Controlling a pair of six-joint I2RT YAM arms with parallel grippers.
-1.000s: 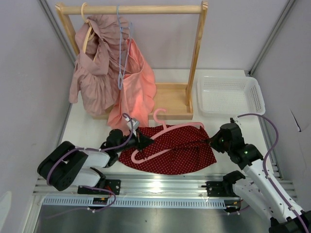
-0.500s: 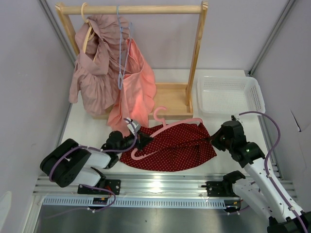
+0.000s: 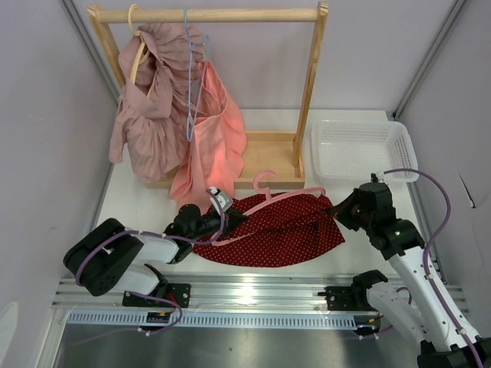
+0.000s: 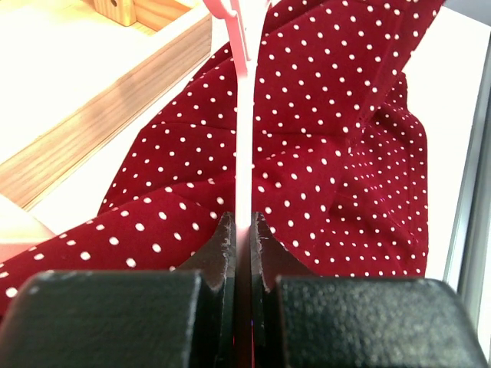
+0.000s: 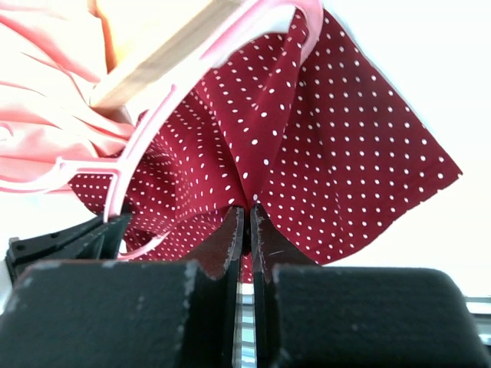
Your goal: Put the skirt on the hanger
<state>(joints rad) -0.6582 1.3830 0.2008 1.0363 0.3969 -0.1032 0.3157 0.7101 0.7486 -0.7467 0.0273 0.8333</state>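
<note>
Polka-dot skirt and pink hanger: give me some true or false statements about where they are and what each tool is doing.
1. The left tool is shut on the pink hanger. True.
2. The right tool is open and holds nothing. False: it is shut on an edge of the polka-dot skirt.
3. The polka-dot skirt lies in the white basket. False: it is spread on the table in front of the wooden rack, beside the basket.
4. A light blue wire hanger hangs from the wooden rack's rail. True.
</note>
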